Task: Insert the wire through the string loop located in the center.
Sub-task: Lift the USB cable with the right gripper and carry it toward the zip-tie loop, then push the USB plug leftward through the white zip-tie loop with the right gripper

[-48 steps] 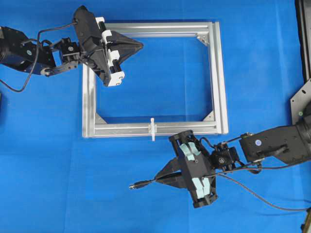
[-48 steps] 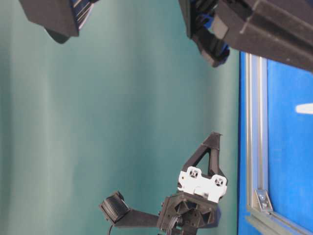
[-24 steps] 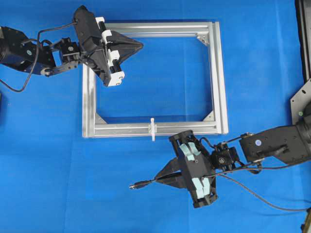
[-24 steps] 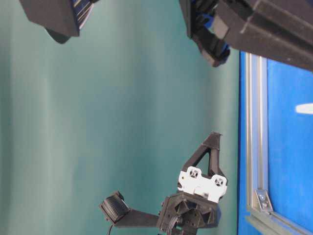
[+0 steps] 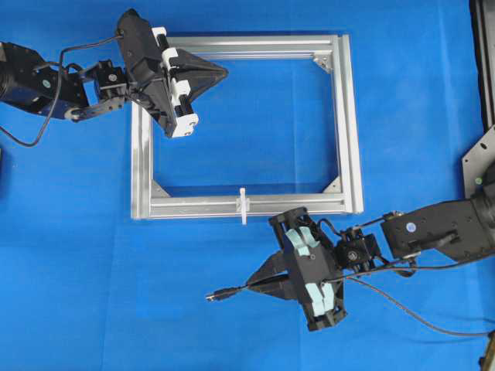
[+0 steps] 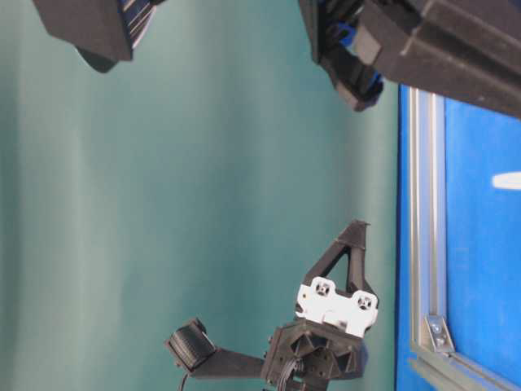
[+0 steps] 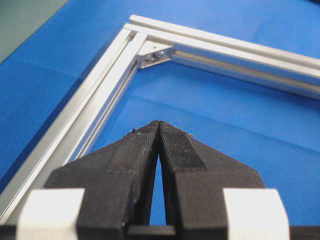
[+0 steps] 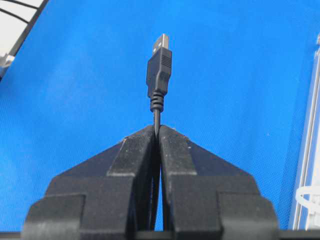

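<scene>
Half the job looks done at best: the right gripper [image 5: 259, 283] is clamped on the wire [image 8: 159, 65] just behind its plug, which sticks out ahead of the fingertips. Nothing has gone through the string loop [image 5: 243, 205] yet; it stands on the frame [image 5: 348, 124] rail, up and a little to the side of that hand, clearly apart from the plug. The left gripper [image 7: 159, 125] hangs pressed together and empty over the frame's far corner. Lining up and threading remain.

A blue table [image 5: 77, 255] bears a silver frame [image 5: 352, 124], lying flat.
</scene>
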`<state>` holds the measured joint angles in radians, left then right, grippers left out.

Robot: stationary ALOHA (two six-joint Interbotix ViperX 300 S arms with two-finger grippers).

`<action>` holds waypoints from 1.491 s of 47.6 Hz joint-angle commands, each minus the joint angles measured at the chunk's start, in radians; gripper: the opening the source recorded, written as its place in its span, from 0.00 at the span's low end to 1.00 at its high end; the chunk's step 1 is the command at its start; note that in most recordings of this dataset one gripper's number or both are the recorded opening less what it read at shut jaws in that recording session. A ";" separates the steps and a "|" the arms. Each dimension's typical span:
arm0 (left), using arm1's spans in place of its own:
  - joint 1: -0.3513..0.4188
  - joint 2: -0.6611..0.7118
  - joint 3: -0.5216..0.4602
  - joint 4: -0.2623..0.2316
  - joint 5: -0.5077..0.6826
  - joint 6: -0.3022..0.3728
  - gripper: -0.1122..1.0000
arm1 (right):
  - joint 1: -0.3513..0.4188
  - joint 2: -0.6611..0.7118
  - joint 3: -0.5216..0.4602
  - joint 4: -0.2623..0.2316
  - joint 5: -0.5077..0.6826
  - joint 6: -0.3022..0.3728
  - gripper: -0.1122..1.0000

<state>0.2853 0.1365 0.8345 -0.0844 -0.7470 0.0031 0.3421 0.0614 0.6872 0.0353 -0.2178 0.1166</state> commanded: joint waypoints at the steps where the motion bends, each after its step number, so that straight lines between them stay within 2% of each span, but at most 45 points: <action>1: 0.002 -0.028 -0.018 0.002 -0.006 0.002 0.10 | 0.006 -0.025 -0.017 -0.002 -0.008 -0.002 0.08; 18: 0.002 -0.028 -0.020 0.002 -0.006 0.002 0.10 | 0.006 -0.051 0.028 0.000 -0.008 -0.002 0.08; 42: 0.002 -0.028 -0.020 0.002 -0.006 0.002 0.10 | 0.006 -0.215 0.247 0.006 -0.011 0.005 0.08; 55: 0.002 -0.028 -0.021 0.002 -0.006 0.002 0.10 | 0.000 -0.227 0.267 0.006 -0.018 0.003 0.08; 71: 0.002 -0.028 -0.021 0.003 -0.006 0.002 0.10 | -0.121 -0.227 0.291 0.018 -0.044 0.003 0.08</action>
<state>0.2838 0.1365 0.8314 -0.0844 -0.7470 0.0046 0.2500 -0.1488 0.9802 0.0476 -0.2439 0.1197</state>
